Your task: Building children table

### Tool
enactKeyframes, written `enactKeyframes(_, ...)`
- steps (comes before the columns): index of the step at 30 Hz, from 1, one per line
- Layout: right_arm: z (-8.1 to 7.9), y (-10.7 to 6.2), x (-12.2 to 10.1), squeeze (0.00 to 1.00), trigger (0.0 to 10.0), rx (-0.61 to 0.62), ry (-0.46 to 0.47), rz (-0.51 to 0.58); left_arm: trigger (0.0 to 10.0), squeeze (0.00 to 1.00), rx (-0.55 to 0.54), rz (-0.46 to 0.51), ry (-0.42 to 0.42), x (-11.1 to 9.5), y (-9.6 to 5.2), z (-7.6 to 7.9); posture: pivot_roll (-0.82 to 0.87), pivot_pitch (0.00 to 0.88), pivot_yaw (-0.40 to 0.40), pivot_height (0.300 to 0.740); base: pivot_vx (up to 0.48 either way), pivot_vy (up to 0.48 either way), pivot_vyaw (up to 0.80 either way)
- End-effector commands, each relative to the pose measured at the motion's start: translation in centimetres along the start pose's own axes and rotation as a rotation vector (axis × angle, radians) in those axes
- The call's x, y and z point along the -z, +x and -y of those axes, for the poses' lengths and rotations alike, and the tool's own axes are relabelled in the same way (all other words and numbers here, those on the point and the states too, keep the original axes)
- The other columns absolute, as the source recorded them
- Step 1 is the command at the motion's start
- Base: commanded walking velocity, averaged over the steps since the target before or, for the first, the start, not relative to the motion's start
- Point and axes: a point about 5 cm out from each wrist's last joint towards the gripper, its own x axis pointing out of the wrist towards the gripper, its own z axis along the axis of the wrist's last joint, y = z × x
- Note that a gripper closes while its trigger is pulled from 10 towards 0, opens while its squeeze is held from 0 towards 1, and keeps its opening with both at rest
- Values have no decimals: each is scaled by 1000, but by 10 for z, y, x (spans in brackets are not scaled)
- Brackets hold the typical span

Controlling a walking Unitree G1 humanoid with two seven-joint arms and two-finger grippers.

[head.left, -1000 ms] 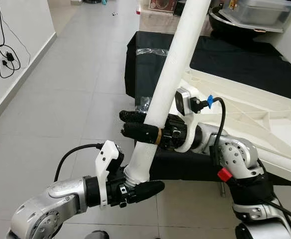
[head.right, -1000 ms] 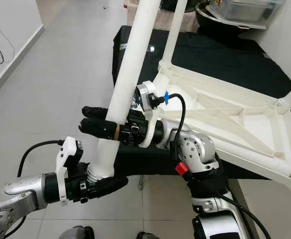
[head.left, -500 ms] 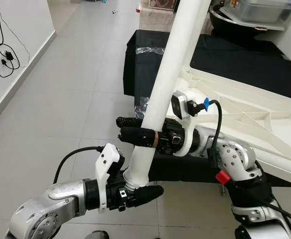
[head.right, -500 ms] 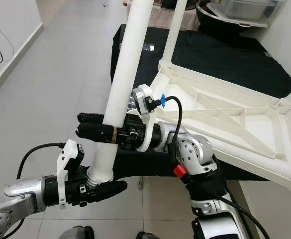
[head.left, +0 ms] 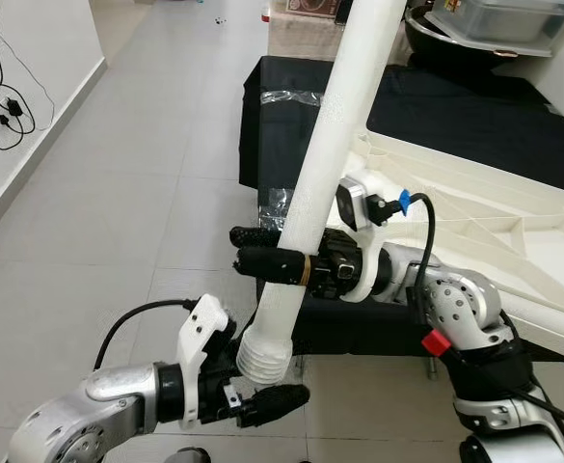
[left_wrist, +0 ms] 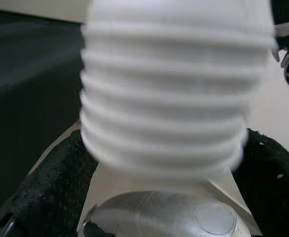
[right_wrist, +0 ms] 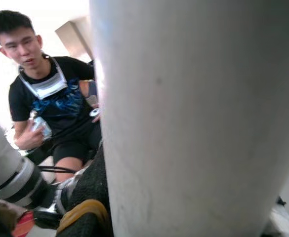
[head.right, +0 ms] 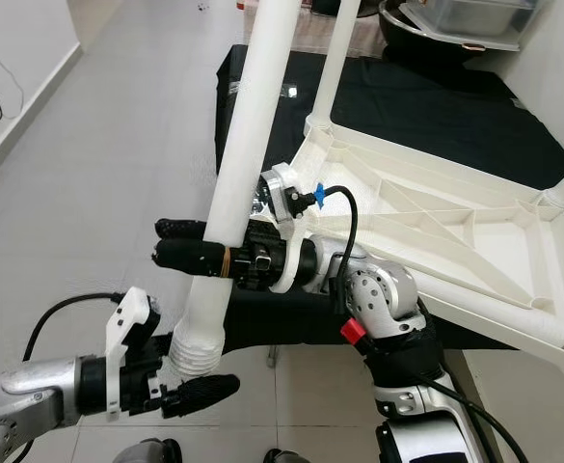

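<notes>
The left gripper (head.left: 262, 381) sits lowest and nearest, its fingers spread to either side of the leg's (head.left: 325, 164) ribbed screw end (head.left: 265, 353) without pinching it; I judge it is there to cup and guide that end rather than carry it. Just above it, the right gripper (head.left: 262, 249) reaches across and is clenched around the leg's smooth shaft, which seems to be the hold that bears the weight. From that grasp the leg slants up and away, its screw end hanging free over the floor (head.left: 118, 193), not yet in any socket. Beyond the right arm lies the tabletop (head.right: 436, 231), upside down on a black cloth (head.right: 416, 106), with another leg (head.right: 335, 58) already standing in its far corner.
</notes>
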Motion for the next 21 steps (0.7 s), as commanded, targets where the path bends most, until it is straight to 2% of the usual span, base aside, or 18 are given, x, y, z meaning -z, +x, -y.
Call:
enactKeyframes(1, 0, -1, -5, 0, 0, 6, -28, 3, 10000, 0, -3, -13, 8, 1, -2, 1, 90, 121, -89, 740, 0, 0, 0)
enactKeyframes(2, 5, -5, -10, 0, 0, 56, -50, 32, 10000, 0, -35, -20, 3, 6, -5, 0, 95, 126, -90, 740, 0, 0, 0)
enactKeyframes(3, 5, -5, -10, 0, 0, 56, -50, 32, 10000, 0, -35, -20, 3, 6, -5, 0, 95, 126, -90, 740, 0, 0, 0)
enactKeyframes(5, 22, -19, -28, 0, 0, 250, -122, 126, 10000, 0, -110, 1, 10, 12, -8, 0, 100, 131, -94, 740, 0, 0, 0)
enactKeyframes(6, 22, -19, -28, 0, 0, 250, -122, 126, 10000, 0, -110, 1, 10, 12, -8, 0, 100, 131, -94, 740, 0, 0, 0)
enactKeyframes(8, 41, -37, -49, 0, 0, 536, -237, 243, 10000, 0, -276, 105, 63, 5, -7, -5, 98, 125, -92, 740, 0, 0, 0)
enactKeyframes(10, 41, -37, -49, 0, 0, 536, -237, 243, 10000, 0, -276, 105, 63, 5, -7, -5, 98, 125, -92, 740, 0, 0, 0)
enactKeyframes(11, 50, -50, -57, 0, 0, 739, -309, 286, 10000, 0, -381, 158, 71, 0, -6, -11, 98, 125, -92, 740, 0, 0, 0)
enactKeyframes(13, 50, -50, -57, 0, 0, 739, -309, 286, 10000, 0, -381, 158, 71, 0, -6, -11, 98, 125, -92, 740, 0, 0, 0)
enactKeyframes(14, 55, -62, -63, 0, 10000, 918, -387, 312, 10000, 0, -477, 203, 88, -5, -6, -16, 88, 123, -93, 740, 0, 0, 0)
enactKeyframes(15, 55, -62, -63, 0, 10000, 918, -387, 312, 10000, 0, -477, 203, 88, -5, -6, -16, 88, 123, -93, 740, 0, 0, 0)
enactKeyframes(16, 56, -72, -68, 0, 10000, 1070, -464, 335, 10000, 0, -546, 245, 94, -11, -4, -18, 87, 122, -93, 740, 0, 0, 0)
enactKeyframes(17, 52, -76, -69, 0, 10000, 1154, -518, 362, 10000, 0, -614, 283, 96, -16, -3, -19, 89, 123, -94, 740, 0, 0, 0)
enactKeyframes(19, 49, -78, -69, 0, 10000, 1189, -547, 381, 10000, 0, -652, 306, 95, -19, -3, -19, 91, 121, -96, 740, 0, 0, 0)
enactKeyframes(20, 46, -73, -63, 0, 10000, 1197, -554, 388, 10000, 0, -727, 320, 97, -19, -4, -20, 91, 120, -98, 740, 0, 0, 0)
enactKeyframes(21, 46, -73, -63, 0, 10000, 1197, -554, 388, 10000, 0, -727, 320, 97, -19, -4, -20, 91, 120, -98, 740, 0, 0, 0)
